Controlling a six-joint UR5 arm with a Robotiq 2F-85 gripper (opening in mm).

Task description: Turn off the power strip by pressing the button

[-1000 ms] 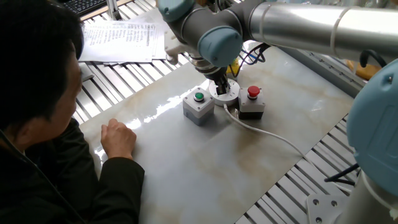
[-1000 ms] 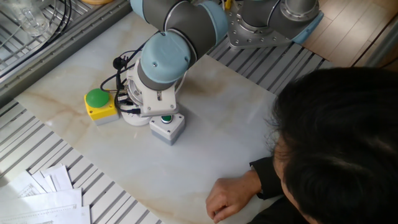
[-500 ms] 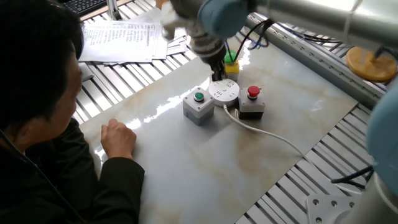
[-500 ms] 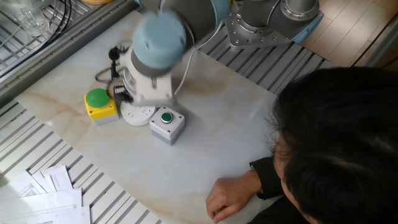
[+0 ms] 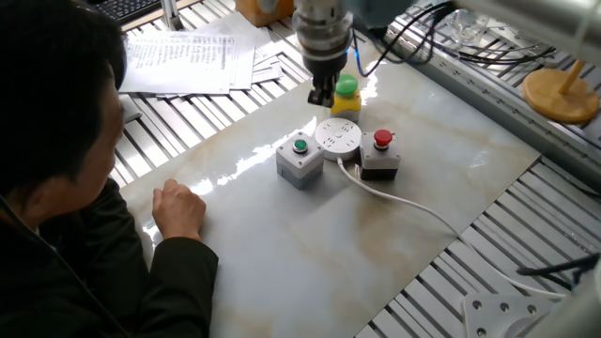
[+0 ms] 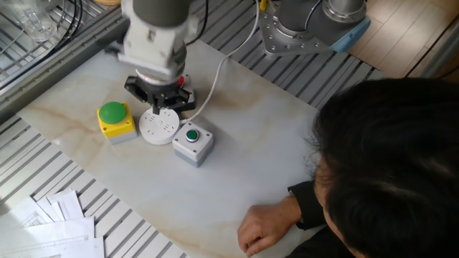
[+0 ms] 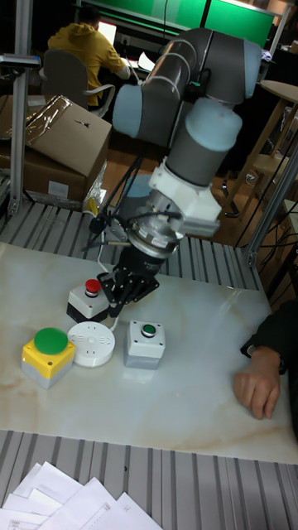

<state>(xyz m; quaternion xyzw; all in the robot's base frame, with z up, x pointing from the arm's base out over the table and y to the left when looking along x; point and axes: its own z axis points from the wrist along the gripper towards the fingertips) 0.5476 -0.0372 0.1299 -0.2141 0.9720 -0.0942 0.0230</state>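
The power strip (image 5: 337, 138) is a round white disc with socket holes, lying on the marble table between two grey button boxes. Its thick white cable (image 5: 404, 202) trails toward the table's right edge. My gripper (image 5: 321, 96) hangs in the air above the disc's far side, not touching it. In the other fixed view the gripper (image 6: 160, 105) hovers right over the power strip (image 6: 158, 126). The tall fixed view has the dark fingers (image 7: 131, 291) pointing down above the power strip (image 7: 91, 344). The fingertips are closed together. I cannot pick out the button on the disc.
Beside the disc stand a grey box with a green button (image 5: 300, 160), a grey box with a red button (image 5: 380, 155) and a yellow box with a green cap (image 5: 346, 94). A person's hand (image 5: 178, 208) rests on the table's near left. Papers (image 5: 183, 56) lie beyond the table.
One second ago the gripper was down on the power strip. It has since risen well clear of the disc, and the arm has swung up and back.
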